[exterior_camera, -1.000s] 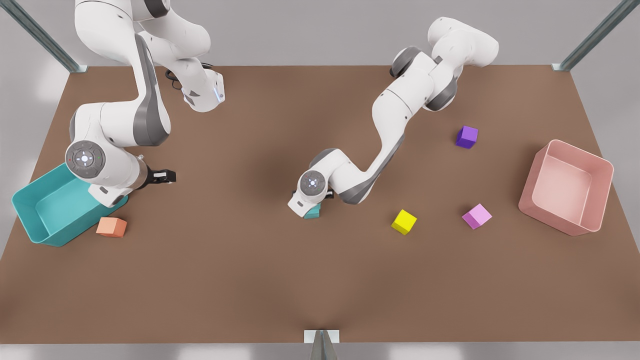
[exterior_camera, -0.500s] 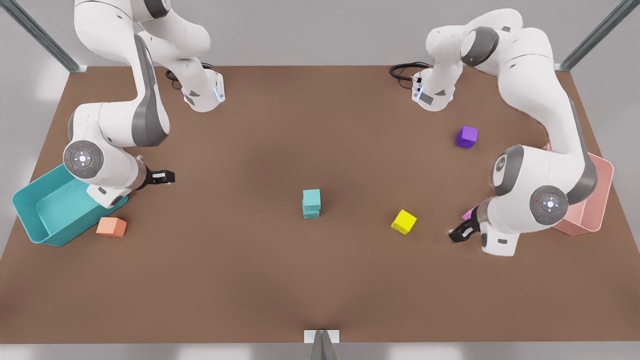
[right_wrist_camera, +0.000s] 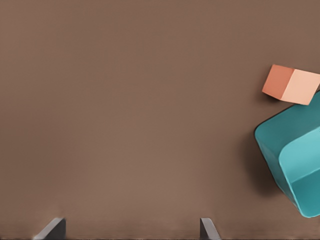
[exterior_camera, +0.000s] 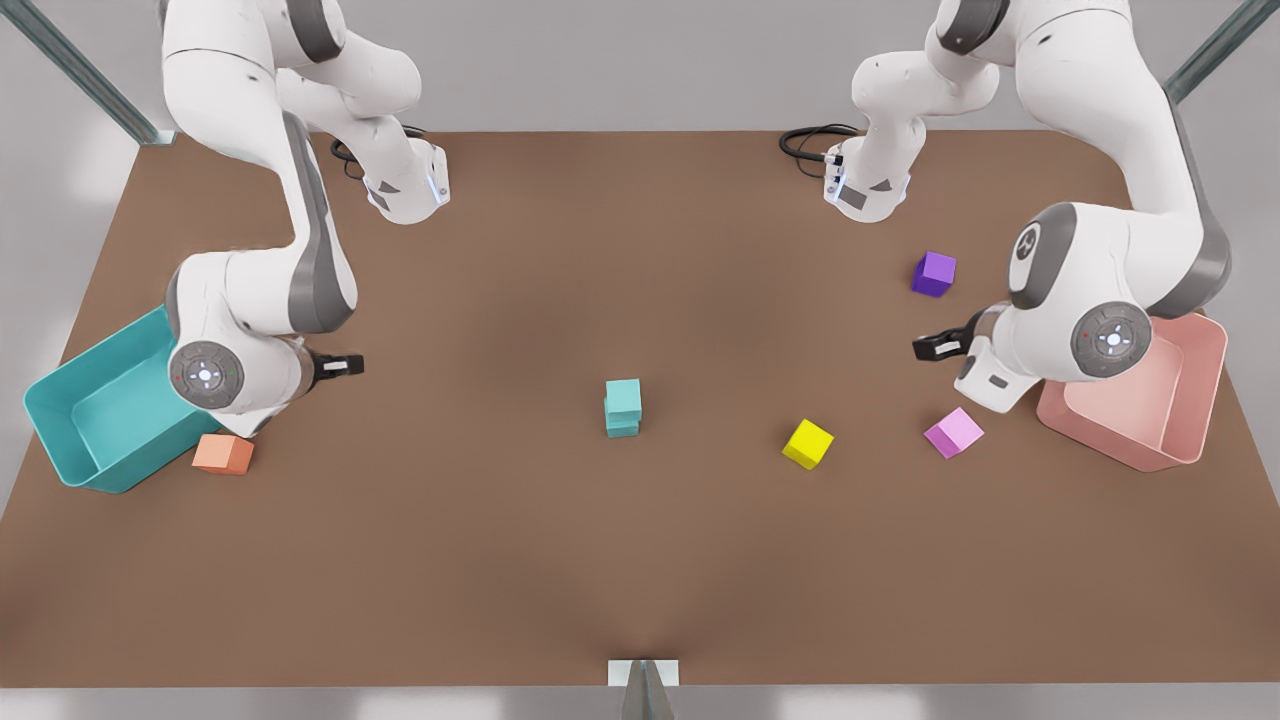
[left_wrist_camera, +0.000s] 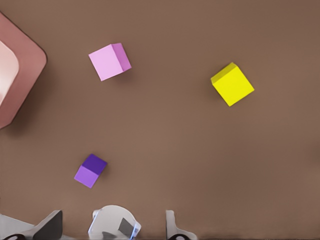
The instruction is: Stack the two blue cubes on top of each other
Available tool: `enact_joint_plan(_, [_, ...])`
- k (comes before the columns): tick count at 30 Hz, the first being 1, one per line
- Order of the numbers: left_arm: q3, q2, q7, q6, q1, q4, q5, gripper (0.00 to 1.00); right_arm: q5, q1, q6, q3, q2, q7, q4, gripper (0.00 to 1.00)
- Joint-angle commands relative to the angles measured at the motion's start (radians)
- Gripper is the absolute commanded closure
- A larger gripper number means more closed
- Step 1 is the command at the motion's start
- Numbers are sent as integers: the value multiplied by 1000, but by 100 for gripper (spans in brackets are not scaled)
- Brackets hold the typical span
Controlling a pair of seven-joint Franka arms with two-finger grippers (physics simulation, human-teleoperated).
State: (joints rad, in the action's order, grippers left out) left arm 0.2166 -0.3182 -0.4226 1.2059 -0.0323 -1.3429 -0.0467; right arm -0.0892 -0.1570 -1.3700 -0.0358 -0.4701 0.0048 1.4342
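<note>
Two teal cubes (exterior_camera: 622, 407) stacked, upper square on lower, slight offset, upright, mid-bench, clear of everything.

A: From where does the front view look?
B: High, tilted down over the whole table (exterior_camera: 500, 560).
A: And the wrists?
B: Both look straight down, closer. Left shares the yellow cube (left_wrist_camera: 232, 84), beyond its fingertips (left_wrist_camera: 50, 225); right shares the orange cube (right_wrist_camera: 291, 84)

No readable text, labels or numbers.
</note>
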Motion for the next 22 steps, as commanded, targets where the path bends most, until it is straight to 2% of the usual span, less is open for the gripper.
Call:
enact_joint_plan(1, [4, -2, 308, -40, 3, 28, 2, 0, -23, -1, 489, -4, -318, 7, -228, 0])
enact_joint_plan(2, [4, -1, 308, -40, 3, 42, 2, 0, -18, -1, 618, -9, -449, 29, -420, 0])
enact_joint_plan(3, [3, -1, 306, -39, 0, 53, 2, 0, -11, 5, 615, -10, -403, 38, -455, 0])
enact_joint_plan(4, [3, -1, 308, -39, -3, 59, 2, 0, -12, -12, 451, -7, -174, 38, -489, 0])
enact_joint_plan(5, [3, -1, 308, -39, -3, 60, 2, 0, -24, -19, 427, -9, -119, 37, -503, 0])
enact_joint_plan(10, [3, -1, 306, -39, -5, 59, 2, 0, -57, -55, 338, -4, -67, -22, -502, 0])
enact_joint_plan(14, [3, -1, 306, -40, -5, 59, 2, 0, 3, -30, 241, -4, -6, -25, -454, 0])
enact_joint_plan(17, [3, 1, 309, -40, -5, 60, 2, 0, 11, -26, 101, -7, 149, -26, -212, 0])
enact_joint_plan(22, [1, 1, 312, -40, -6, 65, 2, 0, 8, -26, 101, -7, 148, -31, -210, 0])
